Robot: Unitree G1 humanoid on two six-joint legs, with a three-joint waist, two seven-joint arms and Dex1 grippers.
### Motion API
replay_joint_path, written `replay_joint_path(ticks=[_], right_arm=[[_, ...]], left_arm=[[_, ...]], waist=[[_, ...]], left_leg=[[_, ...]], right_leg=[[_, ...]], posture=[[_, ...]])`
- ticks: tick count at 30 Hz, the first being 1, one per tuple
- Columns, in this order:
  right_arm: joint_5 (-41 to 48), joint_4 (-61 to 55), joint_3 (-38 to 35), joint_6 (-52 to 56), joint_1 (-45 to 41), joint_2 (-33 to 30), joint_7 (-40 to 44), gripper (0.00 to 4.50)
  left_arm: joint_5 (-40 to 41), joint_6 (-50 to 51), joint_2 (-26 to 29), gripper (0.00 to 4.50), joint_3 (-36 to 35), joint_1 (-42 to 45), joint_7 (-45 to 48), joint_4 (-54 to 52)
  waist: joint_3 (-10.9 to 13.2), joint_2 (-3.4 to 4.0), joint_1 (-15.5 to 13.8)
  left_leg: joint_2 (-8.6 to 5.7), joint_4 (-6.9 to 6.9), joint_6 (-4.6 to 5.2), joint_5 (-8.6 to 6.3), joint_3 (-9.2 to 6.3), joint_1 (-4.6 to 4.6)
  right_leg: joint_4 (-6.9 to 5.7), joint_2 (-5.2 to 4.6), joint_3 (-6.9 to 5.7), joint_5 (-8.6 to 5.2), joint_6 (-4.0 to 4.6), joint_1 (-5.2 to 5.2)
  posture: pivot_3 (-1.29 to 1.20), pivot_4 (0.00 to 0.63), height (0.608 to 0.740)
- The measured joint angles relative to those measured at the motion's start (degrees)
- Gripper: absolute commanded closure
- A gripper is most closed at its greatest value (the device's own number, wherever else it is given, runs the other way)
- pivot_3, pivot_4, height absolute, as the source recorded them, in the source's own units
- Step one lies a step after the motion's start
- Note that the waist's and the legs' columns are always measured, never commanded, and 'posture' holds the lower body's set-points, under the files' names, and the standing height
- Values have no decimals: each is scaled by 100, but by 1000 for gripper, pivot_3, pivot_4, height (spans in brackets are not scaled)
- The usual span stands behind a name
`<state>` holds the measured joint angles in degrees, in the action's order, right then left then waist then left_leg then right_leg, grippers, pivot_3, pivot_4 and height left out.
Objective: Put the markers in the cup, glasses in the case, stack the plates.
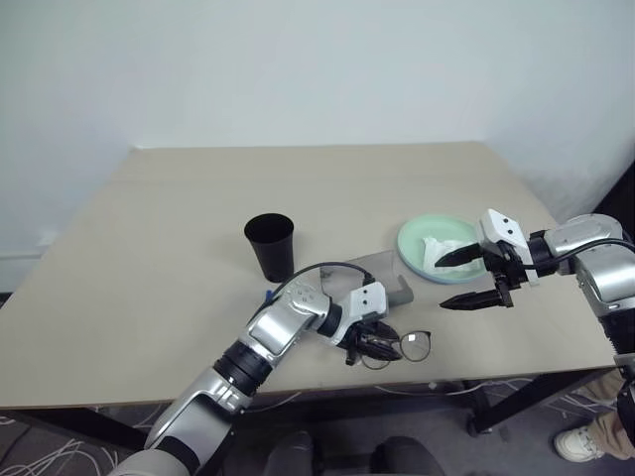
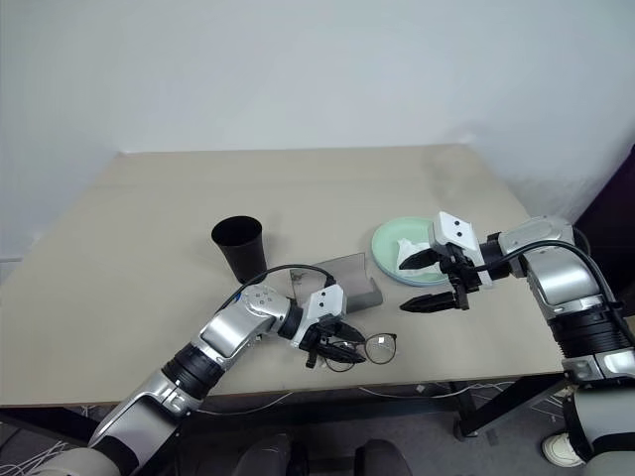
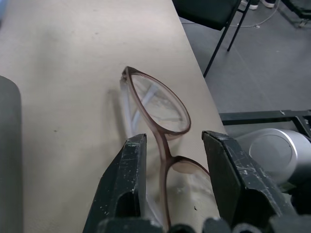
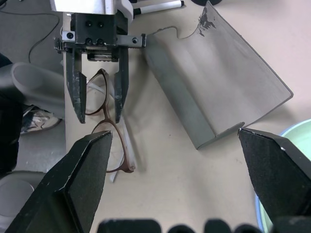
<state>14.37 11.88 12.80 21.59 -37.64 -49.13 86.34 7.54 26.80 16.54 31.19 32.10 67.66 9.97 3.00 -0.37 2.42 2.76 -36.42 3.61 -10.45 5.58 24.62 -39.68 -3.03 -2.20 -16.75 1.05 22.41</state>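
From the head views, a beige counter [image 1: 149, 248] carries a black cup [image 1: 270, 246], an open grey case [image 2: 349, 279] and a mint plate [image 1: 422, 233] holding a white tissue [image 1: 437, 250]. The glasses [image 1: 412, 345] lie at the near edge, beside the case. The left gripper [image 1: 377, 347] sits over them. The right gripper [image 1: 466, 278] hangs by the plate, jaws wide apart. In the left wrist view, the jaws straddle the frame's bridge, narrowly apart, not clamped. In the right wrist view, a marker [image 4: 158, 7] lies beyond the case.
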Motion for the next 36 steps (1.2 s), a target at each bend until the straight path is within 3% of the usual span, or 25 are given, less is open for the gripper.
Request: replay_joint_path(ticks=[2, 3, 15, 24, 29, 36], right_arm=[[-29, 2, 0, -3, 0, 16, -2, 0], [-40, 4, 0, -3, 0, 17, -4, 0], [-108, 106, 0, -63, -11, 70, -18, 0], [-149, 254, 11, -142, -108, 117, 8, 0], [-166, 324, 15, -174, -132, 167, 9, 0], [-226, 321, 17, -174, -205, 208, 14, 0]], left_arm=[[25, -3, -10, 4314, -18, 1, 15, -22], [63, -5, -43, 4454, -17, 2, 85, -108], [251, 176, -119, 4454, -288, 29, -35, -55], [966, 1126, 259, 4454, -1064, 892, 440, 99], [956, 1055, 572, 4454, -1197, 1392, 740, 1027], [417, -238, 346, 4454, -1216, 1787, 610, 2608]], waist=[[0, 0, 0], [-1, 1, -1], [-1, 1, -2], [0, 2, 4], [1, 2, 4], [2, -1, -14]], left_leg=[[0, -1, 0, 0, -1, 0], [0, -1, 1, 0, -1, -1], [-1, -17, 11, -2, -3, 0], [-2, -14, 13, -2, -1, 5], [-3, -15, 14, -2, 0, 5], [-6, -13, 18, -5, 0, 17]], right_leg=[[0, 0, 0, 0, 0, 0], [0, -1, 0, 0, 0, -1], [1, -16, -5, 18, -19, 1], [10, -9, -3, 21, -12, 3], [10, -9, -4, 20, -14, 4], [15, -19, -2, 21, -11, 14]], posture=[[0, 0, 740], [0, 0, 740], [0, 0, 740], [0, 0, 740], [0, 0, 740], [0, 0, 740]])
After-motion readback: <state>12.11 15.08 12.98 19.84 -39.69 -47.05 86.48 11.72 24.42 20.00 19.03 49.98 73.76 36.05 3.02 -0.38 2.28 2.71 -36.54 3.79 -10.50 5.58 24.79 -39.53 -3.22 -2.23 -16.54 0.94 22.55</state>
